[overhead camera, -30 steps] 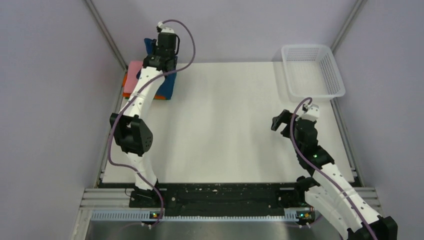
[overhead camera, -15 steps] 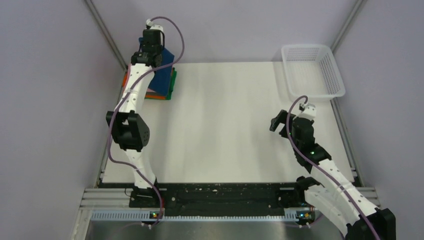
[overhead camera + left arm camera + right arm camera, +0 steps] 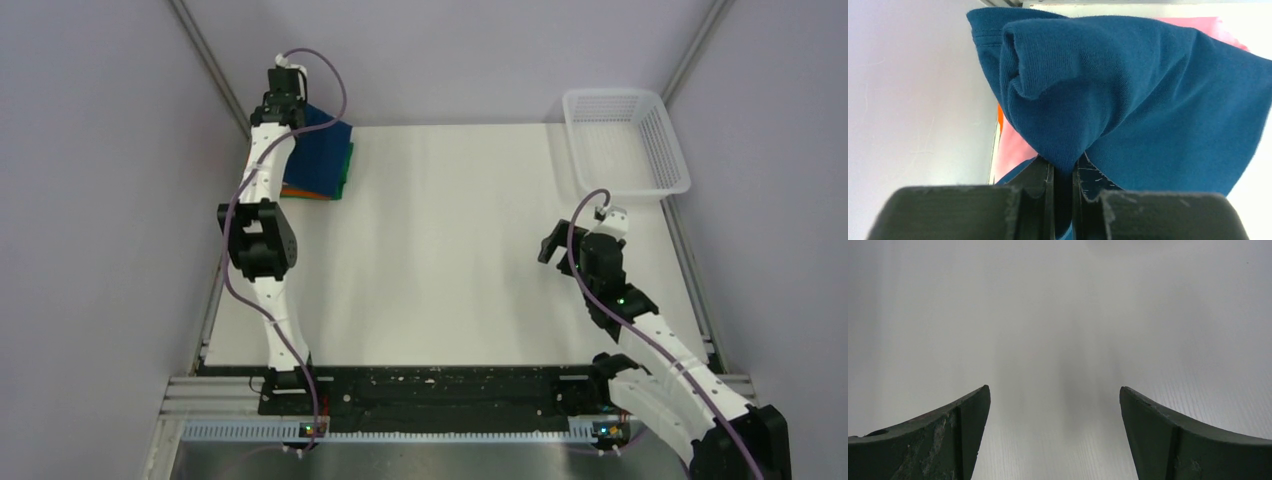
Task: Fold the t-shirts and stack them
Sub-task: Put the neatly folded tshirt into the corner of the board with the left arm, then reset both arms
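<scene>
A stack of folded t-shirts sits at the table's far left corner. The dark blue t-shirt (image 3: 323, 150) lies on top, with green (image 3: 347, 168) and orange (image 3: 300, 191) edges showing beneath it. My left gripper (image 3: 288, 100) reaches over the stack's far left side. In the left wrist view, the left gripper (image 3: 1063, 167) is shut on a bunched fold of the blue t-shirt (image 3: 1128, 100), and a pink t-shirt (image 3: 1015, 147) shows underneath. My right gripper (image 3: 556, 245) hovers at mid right; the right wrist view shows it (image 3: 1054, 395) open over bare table.
A white mesh basket (image 3: 668, 150) stands at the far right corner. Grey walls and a metal frame post (image 3: 215, 75) close in just behind and left of the stack. The white table surface (image 3: 450, 250) spreads between the arms.
My left arm has swung left toward the far corner, dragging the blue t-shirt across the stack so it now covers the pink one. The right arm has sunk slightly.
</scene>
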Controlling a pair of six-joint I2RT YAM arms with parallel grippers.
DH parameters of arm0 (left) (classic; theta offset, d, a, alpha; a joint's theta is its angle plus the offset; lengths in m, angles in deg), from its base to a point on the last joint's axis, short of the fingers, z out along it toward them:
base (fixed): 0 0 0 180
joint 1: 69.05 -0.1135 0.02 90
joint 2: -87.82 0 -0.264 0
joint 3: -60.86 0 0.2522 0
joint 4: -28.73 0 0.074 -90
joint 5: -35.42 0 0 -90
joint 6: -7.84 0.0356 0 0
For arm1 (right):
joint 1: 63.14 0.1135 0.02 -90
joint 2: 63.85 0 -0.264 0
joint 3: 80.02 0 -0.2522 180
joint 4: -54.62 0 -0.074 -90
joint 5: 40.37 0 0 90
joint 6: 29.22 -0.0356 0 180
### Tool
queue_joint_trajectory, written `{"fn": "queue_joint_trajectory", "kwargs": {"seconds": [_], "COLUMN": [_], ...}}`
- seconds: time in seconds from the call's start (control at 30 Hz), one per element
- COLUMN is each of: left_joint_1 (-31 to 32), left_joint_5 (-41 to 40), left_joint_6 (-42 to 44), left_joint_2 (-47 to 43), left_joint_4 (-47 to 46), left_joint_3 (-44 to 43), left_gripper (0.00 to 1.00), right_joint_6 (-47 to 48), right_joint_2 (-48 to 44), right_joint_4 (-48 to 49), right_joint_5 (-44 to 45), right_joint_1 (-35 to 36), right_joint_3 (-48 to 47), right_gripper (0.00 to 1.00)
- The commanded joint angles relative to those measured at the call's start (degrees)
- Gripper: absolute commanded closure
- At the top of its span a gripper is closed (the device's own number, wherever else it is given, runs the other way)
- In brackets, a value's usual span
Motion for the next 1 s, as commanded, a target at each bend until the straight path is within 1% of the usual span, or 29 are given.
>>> {"fn": "queue_joint_trajectory", "kwargs": {"seconds": [0.0, 0.07, 0.1, 0.13, 0.17, 0.2, 0.23, 0.27, 0.3, 0.4, 0.53, 0.67, 0.73, 0.83, 0.9, 0.97], "left_joint_1": [-2.33, -3.09, -3.42, -3.66, -3.79, -3.89, -3.89, -3.9, -3.85, -3.91, -3.83, -3.52, -3.31, -2.84, -2.02, -0.64], "left_joint_5": [0.88, 1.13, 1.2, 1.37, 1.68, 1.94, 2.11, 1.9, 1.0, -1.71, -3.17, 0.7, 4.84, 15.64, 21.44, 26.01], "left_joint_6": [-0.53, -0.51, -0.46, -0.51, -0.46, -0.52, -0.42, -0.41, -0.57, -1.12, -2.35, -6.16, -10.2, -16.99, -22.56, -28.23], "left_joint_2": [1.52, 2.71, 3.16, 3.45, 3.66, 3.96, 4.15, 4.31, 4.48, 4.5, 2.46, -1.43, -5.02, -12.29, -18.93, -26.91], "left_joint_4": [-4.26, -4.11, -4.15, -4.31, -4.4, -4.46, -4.48, -4.58, -4.79, -5.11, -4.78, -1.91, -1.36, -3.72, -7.98, -14.11], "left_joint_3": [-3.65, -4.66, -4.95, -4.99, -5.0, -4.93, -4.92, -4.84, -4.82, -4.78, -3.55, -1.71, 0.99, 9.09, 17.31, 28.78], "left_gripper": [1.0, 1.0, 0.98, 0.9, 0.8, 0.62, 0.41, 0.11, 0.02, 0.01, 0.01, 0.01, 0.01, 0.01, 0.01, 0.01], "right_joint_6": [0.8, 0.83, 0.83, 0.81, 0.9, 0.92, 0.94, 1.1, 1.18, 1.18, 1.17, 0.89, 0.22, -0.46, -0.88, -0.92], "right_joint_2": [1.01, 1.4, 1.64, 1.71, 1.9, 2.03, 2.18, 2.36, 2.5, 2.69, 1.92, 0.64, 0.07, -0.85, -1.74, -3.11], "right_joint_4": [1.78, 1.75, 1.83, 1.87, 1.95, 2.04, 2.19, 2.28, 2.25, 1.63, 0.63, -0.18, -1.02, -3.51, -5.86, -7.87], "right_joint_5": [1.15, 1.05, 1.05, 1.04, 1.18, 1.13, 1.23, 1.31, 1.45, 1.52, 1.6, 0.52, 0.35, 0.33, -0.2, -0.46], "right_joint_1": [-0.29, -0.26, -0.27, -0.27, -0.31, -0.28, -0.26, -0.33, -0.28, -0.31, -0.26, -0.26, -0.29, -0.33, -0.27, -0.27], "right_joint_3": [-2.14, -2.35, -2.47, -2.44, -2.48, -2.43, -2.38, -2.35, -3.12, -2.85, -3.14, -3.13, -3.3, -3.92, -4.41, -4.6], "right_gripper": [0.01, 0.01, 0.01, 0.01, 0.01, 0.01, 0.01, 0.01, 0.01, 0.01, 0.01, 0.01, 0.01, 0.01, 0.01, 0.01]}}
